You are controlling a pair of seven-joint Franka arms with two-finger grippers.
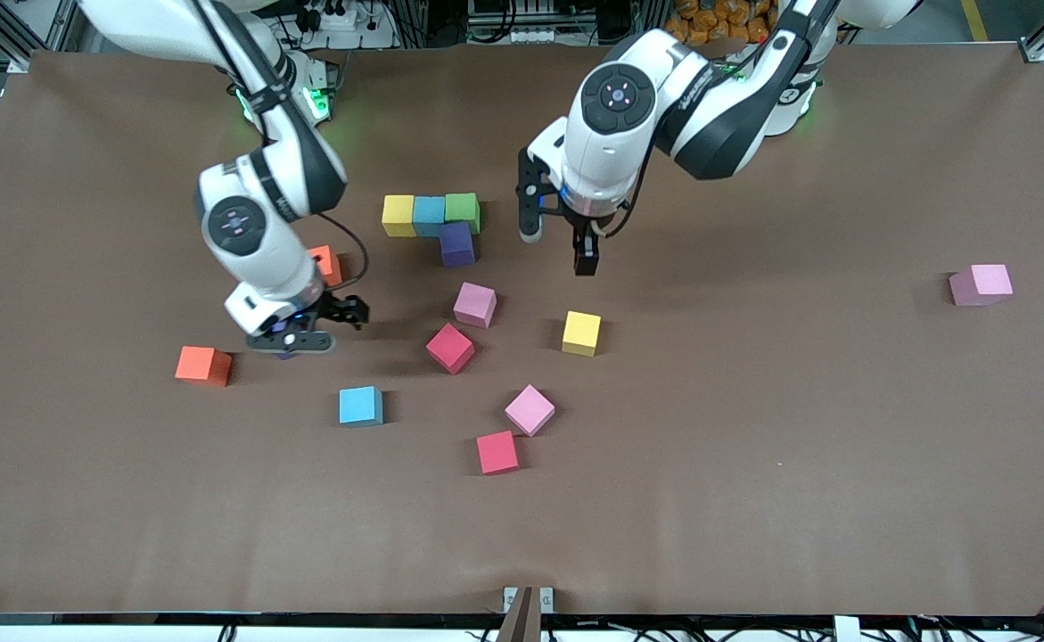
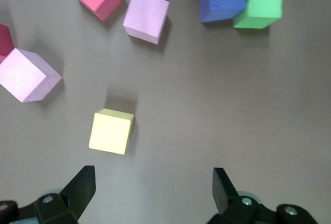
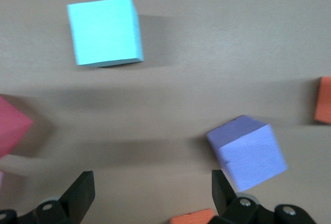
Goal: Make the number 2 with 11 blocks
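- Brown desk (image 1: 753, 499), cables and racking along its robot-side edge.
- Right gripper (image 1: 303, 332): fingers open, low over a purple cube (image 3: 248, 151).
- Partial number 2 (image 1: 432, 223) mid-desk: yellow-blue-green row along the desk's length, purple below the green.
- Left gripper (image 1: 557, 245): fingers open, empty, beside it.

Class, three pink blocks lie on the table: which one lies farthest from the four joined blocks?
The pink block at the left arm's end of the table, alone; the other two pink blocks lie among the loose cubes near the joined blocks.
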